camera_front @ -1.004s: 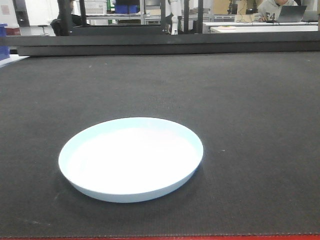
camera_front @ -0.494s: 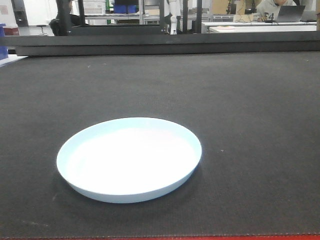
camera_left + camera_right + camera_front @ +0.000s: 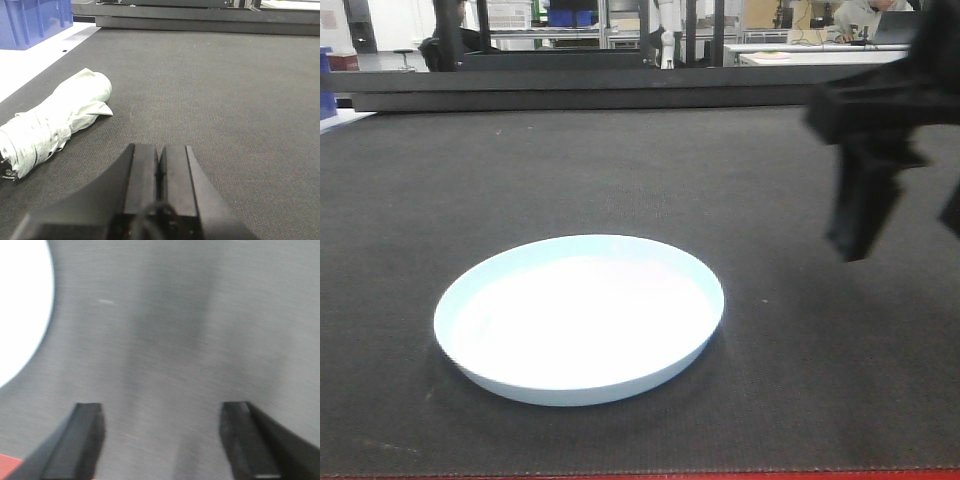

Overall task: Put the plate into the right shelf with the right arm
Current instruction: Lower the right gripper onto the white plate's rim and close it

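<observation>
Plate [image 3: 578, 318] sits flat on the dark mat [image 3: 620, 160], front-left of centre in the front view. Right gripper [image 3: 161, 412] hangs above the mat to the plate's right, clear of it, fingers spread wide and holding nothing; its wrist view catches the plate's edge at upper left. Left gripper [image 3: 160, 155] is pinched closed with nothing in it, low over the mat, near a rolled pale bundle [image 3: 55, 120].
</observation>
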Controlling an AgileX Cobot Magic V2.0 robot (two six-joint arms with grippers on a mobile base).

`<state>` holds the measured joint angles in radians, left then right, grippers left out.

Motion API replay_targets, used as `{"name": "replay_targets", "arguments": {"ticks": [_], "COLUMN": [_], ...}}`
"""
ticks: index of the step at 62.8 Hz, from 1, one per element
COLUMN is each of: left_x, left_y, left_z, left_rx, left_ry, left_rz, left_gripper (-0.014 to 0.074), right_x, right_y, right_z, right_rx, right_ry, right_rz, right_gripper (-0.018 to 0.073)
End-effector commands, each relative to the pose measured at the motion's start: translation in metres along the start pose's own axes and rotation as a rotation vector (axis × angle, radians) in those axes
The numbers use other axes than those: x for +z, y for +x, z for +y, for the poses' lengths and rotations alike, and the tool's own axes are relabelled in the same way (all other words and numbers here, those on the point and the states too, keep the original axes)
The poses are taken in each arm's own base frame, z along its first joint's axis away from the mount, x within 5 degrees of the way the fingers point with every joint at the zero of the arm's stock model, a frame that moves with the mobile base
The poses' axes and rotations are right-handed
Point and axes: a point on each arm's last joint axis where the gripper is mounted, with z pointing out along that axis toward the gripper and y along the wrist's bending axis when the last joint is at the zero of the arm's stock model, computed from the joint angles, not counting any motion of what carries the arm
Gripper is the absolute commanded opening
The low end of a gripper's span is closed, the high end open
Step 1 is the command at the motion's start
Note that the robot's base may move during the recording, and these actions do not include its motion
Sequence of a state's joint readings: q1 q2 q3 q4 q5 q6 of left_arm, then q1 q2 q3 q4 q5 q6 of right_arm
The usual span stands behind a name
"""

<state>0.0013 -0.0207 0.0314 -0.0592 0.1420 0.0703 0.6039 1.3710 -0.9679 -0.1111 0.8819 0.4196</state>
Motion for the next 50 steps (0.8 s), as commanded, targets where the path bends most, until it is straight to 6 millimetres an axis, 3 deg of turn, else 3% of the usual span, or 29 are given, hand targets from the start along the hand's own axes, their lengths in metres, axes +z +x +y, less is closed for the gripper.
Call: {"name": "replay_targets", "arguments": {"ticks": [1, 12, 23, 50], "left_x": [0.000, 0.000, 0.000, 0.000], "left_y": [-0.005, -0.005, -0.005, -0.005], "left_z": [0.001, 0.001, 0.001, 0.001], "left_rx": [-0.001, -0.001, -0.001, -0.001], "left_ry": [-0.006, -0.006, -0.006, -0.006], "left_rz": [-0.082, -0.082, -0.082, -0.082], "left_gripper": [-0.0047, -0.0047, -0.0047, -0.0047], "right_x": [-0.006, 0.009, 0.027, 0.054], "right_y": [-0.019, -0.039, -0.053, -0.066], "right_z": [0.016, 0.036, 0.049, 0.065], "right_rx": [-0.005, 0.115, 0.129, 0.241], "right_ry": [-0.010, 0.037, 0.040, 0.024], "right_rz": [-0.028, 0.045, 0.072, 0.105], "right_gripper": [0.0603, 0.0601, 0.0601, 0.0599]}}
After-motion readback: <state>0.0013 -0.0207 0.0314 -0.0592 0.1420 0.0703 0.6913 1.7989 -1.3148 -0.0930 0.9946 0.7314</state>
